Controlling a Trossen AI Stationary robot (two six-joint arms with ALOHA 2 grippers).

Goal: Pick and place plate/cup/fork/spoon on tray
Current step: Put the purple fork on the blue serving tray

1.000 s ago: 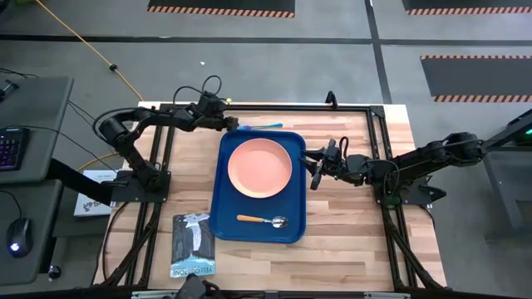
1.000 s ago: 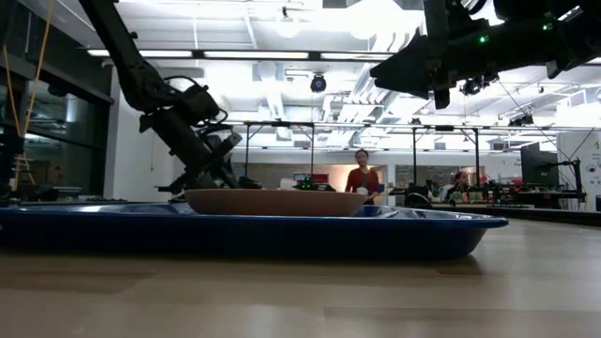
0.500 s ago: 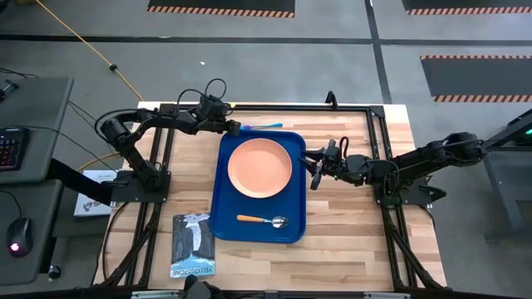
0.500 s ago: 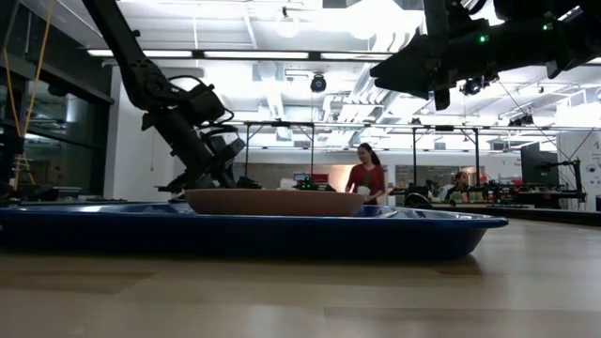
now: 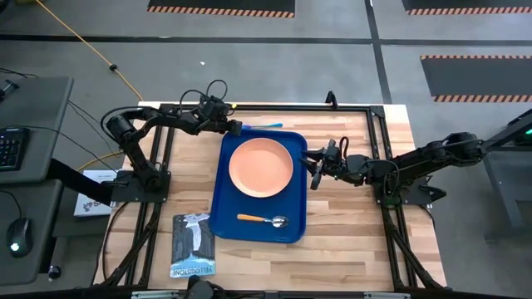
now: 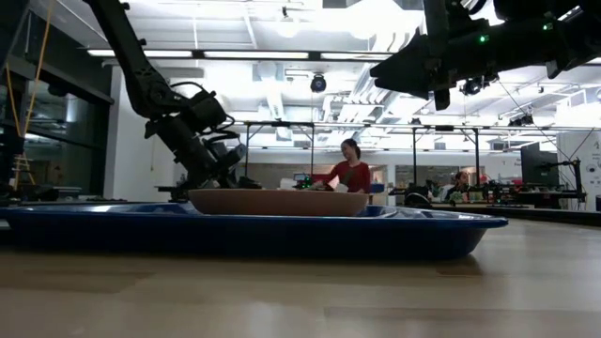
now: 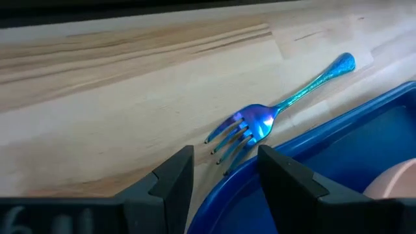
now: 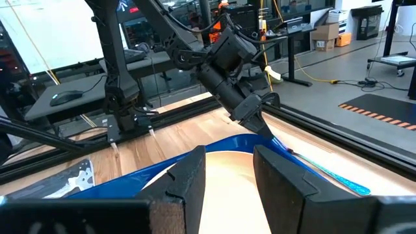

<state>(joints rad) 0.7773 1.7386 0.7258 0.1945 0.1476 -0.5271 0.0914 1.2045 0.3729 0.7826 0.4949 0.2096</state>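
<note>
Fork [image 7: 260, 121] looks thin, light, slippery (lying flat); left gripper [image 7: 224, 170], fingers parted and empty, should pinch its neck.

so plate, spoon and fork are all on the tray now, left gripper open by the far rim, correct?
Not the fork: the left wrist view shows it on the wood beside the tray. Plate and spoon are on the tray; the left gripper is open by the far rim.

You can read "YELLOWSTONE" on the booklet [image 5: 192, 246] lying left of the tray [image 5: 223, 221], near the table's near edge.
</note>
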